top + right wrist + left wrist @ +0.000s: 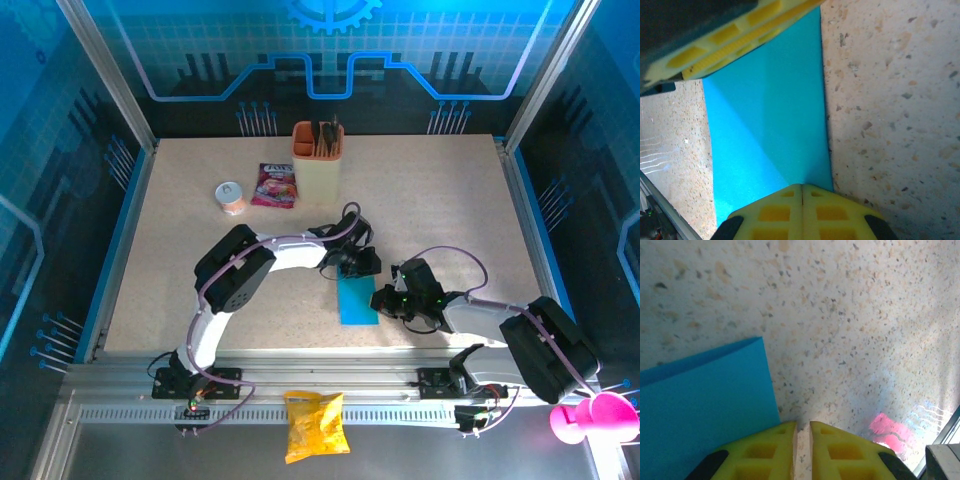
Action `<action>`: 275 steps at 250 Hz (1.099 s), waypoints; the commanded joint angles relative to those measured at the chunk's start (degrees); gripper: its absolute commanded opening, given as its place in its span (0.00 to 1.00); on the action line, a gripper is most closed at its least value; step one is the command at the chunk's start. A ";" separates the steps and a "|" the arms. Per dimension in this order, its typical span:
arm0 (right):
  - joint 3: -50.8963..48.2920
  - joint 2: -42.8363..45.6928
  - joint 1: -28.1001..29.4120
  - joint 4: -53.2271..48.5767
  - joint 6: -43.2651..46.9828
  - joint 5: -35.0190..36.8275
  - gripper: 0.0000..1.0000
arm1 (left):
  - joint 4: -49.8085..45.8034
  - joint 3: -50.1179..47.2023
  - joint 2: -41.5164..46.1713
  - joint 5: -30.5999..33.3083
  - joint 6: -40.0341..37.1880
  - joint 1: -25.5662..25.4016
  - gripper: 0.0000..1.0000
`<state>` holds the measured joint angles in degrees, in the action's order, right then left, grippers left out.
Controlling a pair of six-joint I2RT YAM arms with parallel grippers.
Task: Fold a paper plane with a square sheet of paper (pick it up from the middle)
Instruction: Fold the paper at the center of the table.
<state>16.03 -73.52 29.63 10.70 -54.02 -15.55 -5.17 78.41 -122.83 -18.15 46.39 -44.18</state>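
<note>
Here, the table [450,210] serves as the folding surface. The square sheet of paper [770,115], already doubled into a narrow strip, lies flat on it between the two hands. The right gripper [802,189] sits at the paper edge closest to it, its jaws fully closed, the yellow pads meeting in a thin line right over the sheet. From that, it looks to be pinning this end so the strip cannot slide, though I cannot tell whether any paper is nipped between the pads. A diagonal shadow edge crosses the sheet and ends just ahead of those fingertips, and the step in hand looks to be pressing the first fold flat. The left gripper [803,426] stands at the far end, ahead of the right one, with the strip's side edge running in under its left finger. Its jaws are all but closed, with bare table showing through the thin slit between them and nothing held. Narrowed like that, the tips could serve as a blunt tool for rubbing a crease flat.
</note>
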 commanded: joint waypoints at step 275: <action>-0.74 -5.66 0.52 -10.26 -0.25 3.62 0.00 | -23.35 23.67 -5.72 9.93 -12.94 14.08 0.17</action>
<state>17.30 -75.79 29.63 11.00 -54.46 -15.44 -26.41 104.12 -134.21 -12.51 37.50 -32.14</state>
